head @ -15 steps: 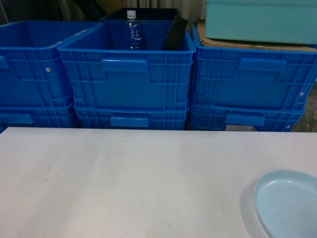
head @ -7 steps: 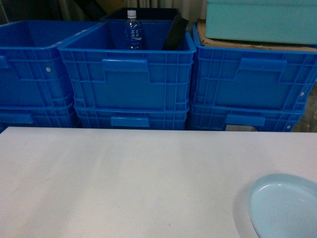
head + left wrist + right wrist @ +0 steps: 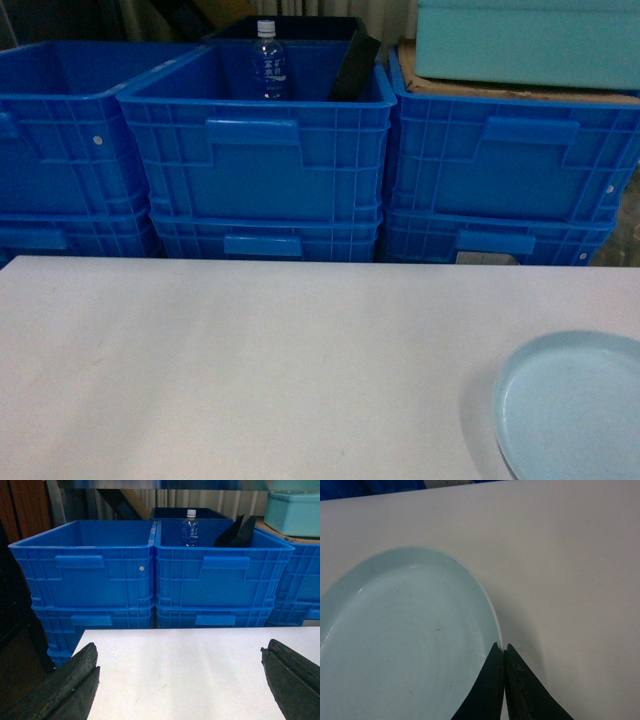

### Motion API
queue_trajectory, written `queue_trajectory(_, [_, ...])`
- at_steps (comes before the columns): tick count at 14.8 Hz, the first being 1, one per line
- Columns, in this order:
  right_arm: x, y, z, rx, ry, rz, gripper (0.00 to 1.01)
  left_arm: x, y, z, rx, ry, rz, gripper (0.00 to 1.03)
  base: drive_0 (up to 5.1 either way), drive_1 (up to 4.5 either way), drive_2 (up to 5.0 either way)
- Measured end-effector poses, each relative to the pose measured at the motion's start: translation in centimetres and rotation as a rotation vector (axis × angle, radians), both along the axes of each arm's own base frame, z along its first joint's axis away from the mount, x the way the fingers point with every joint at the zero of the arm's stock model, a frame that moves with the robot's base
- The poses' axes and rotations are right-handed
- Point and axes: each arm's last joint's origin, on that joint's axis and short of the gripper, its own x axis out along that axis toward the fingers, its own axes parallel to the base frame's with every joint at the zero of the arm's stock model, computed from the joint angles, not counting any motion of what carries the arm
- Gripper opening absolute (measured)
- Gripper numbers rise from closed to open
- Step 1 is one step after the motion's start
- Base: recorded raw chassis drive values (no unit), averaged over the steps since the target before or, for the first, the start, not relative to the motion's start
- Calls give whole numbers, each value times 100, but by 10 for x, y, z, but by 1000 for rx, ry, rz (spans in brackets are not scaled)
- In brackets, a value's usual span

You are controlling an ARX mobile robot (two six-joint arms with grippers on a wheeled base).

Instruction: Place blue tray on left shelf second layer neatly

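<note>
The right gripper [image 3: 504, 652] pinches the rim of the blue tray [image 3: 570, 405], which is over the white table [image 3: 250, 370] at its right front corner, while the left gripper [image 3: 180, 680] is wide open above the table.

the head view looks forward and slightly down across the white table [image 3: 250, 370] toward stacked blue crates [image 3: 258, 150] at the far side, from a middling distance. the left wrist view sits low and near the table's left end, facing the same crates [image 3: 220, 570] level on; both views share the bottle [image 3: 267, 62] standing in a crate. the right wrist view looks steeply down, very close to the table [image 3: 570, 555], sharing the pale blue tray [image 3: 405, 640] seen at the head view's near right.
</note>
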Motion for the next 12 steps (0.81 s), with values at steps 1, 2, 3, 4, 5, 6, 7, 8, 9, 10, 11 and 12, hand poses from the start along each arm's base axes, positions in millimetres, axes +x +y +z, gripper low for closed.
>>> queue_trajectory(1, [-1, 0, 5, -18, -26, 2, 2, 0, 0, 0, 0, 0, 0, 98, 0, 0, 0])
queue_trajectory(2, [-2, 1, 10, -33, -51, 3, 2, 0, 0, 0, 0, 0, 0, 98, 0, 0, 0])
queue_trajectory(3, [-4, 1, 16, -58, -89, 2, 2, 0, 0, 0, 0, 0, 0, 98, 0, 0, 0])
queue_trajectory(4, [-6, 3, 24, -81, -119, 9, 2, 0, 0, 0, 0, 0, 0, 98, 0, 0, 0])
queue_trajectory(5, [-9, 7, 33, -106, -156, 16, 2, 0, 0, 0, 0, 0, 0, 98, 0, 0, 0])
queue_trajectory(6, [-14, 15, 50, -138, -216, 31, 2, 0, 0, 0, 0, 0, 0, 98, 0, 0, 0])
queue_trajectory(7, [-18, 20, 61, -147, -248, 41, 2, 0, 0, 0, 0, 0, 0, 98, 0, 0, 0])
queue_trajectory(8, [-23, 22, 70, -158, -283, 38, 2, 0, 0, 0, 0, 0, 0, 98, 0, 0, 0])
queue_trajectory(9, [-28, 28, 82, -171, -322, 43, 2, 0, 0, 0, 0, 0, 0, 98, 0, 0, 0])
queue_trajectory(10, [-34, 33, 92, -180, -356, 47, 2, 0, 0, 0, 0, 0, 0, 98, 0, 0, 0])
queue_trajectory(11, [-42, 40, 103, -177, -397, 56, 2, 0, 0, 0, 0, 0, 0, 98, 0, 0, 0])
queue_trajectory(12, [-50, 45, 112, -177, -431, 62, 2, 0, 0, 0, 0, 0, 0, 98, 0, 0, 0])
